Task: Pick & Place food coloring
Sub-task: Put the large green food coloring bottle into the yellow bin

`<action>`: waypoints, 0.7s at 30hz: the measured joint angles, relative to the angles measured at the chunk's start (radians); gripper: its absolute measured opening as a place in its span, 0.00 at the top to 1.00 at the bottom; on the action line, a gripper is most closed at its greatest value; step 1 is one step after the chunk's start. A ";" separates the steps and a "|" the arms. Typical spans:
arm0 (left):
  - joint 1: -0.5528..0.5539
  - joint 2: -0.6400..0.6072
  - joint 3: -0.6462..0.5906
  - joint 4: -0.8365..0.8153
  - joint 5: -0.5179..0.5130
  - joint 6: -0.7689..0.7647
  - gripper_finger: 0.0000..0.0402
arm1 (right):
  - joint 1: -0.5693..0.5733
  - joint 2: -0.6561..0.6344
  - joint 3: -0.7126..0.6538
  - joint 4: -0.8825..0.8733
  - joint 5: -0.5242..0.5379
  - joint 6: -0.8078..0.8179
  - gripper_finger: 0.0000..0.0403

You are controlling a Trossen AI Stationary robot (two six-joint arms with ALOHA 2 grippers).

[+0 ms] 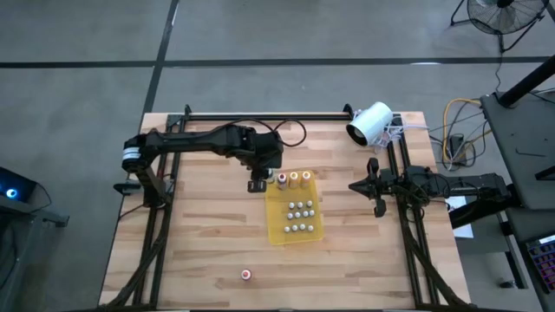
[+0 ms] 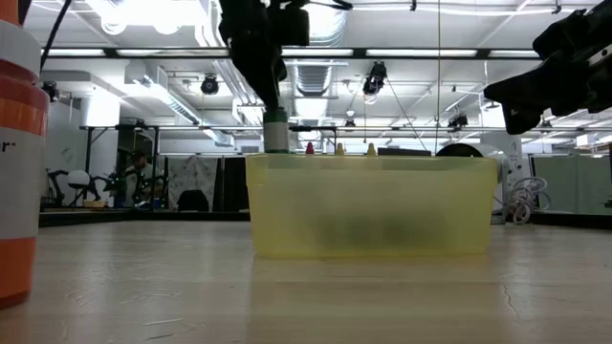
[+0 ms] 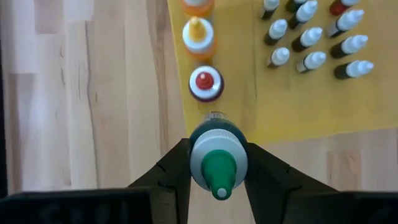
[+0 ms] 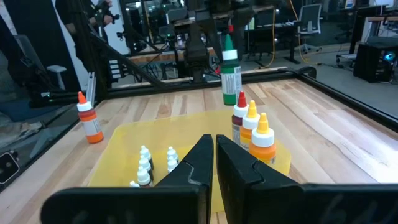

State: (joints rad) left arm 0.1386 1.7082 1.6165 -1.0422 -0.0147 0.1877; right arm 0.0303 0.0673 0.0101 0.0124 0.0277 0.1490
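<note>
the left gripper is clamped on a green-capped bottle, holding it upright in the air just off the corner of the yellow tray — right beside the row of taller bottles with red and orange tips. the small white-capped bottles stand in rows on the tray, and one orange bottle stands alone on the table, well apart. the right gripper waits at the table's right side — fingers pressed together, holding nothing.
</note>
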 joint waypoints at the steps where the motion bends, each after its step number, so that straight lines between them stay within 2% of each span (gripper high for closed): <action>1: 0.004 0.008 0.000 0.000 0.000 -0.006 0.76 | 0.000 0.000 0.000 0.000 0.000 0.000 0.97; 21: 0.035 0.131 0.025 0.024 0.043 -0.035 0.76 | 0.000 0.006 0.000 0.000 -0.001 0.000 0.97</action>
State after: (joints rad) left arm 0.1738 1.8389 1.6415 -1.0183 0.0280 0.1532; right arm 0.0303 0.0738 0.0101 0.0124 0.0271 0.1493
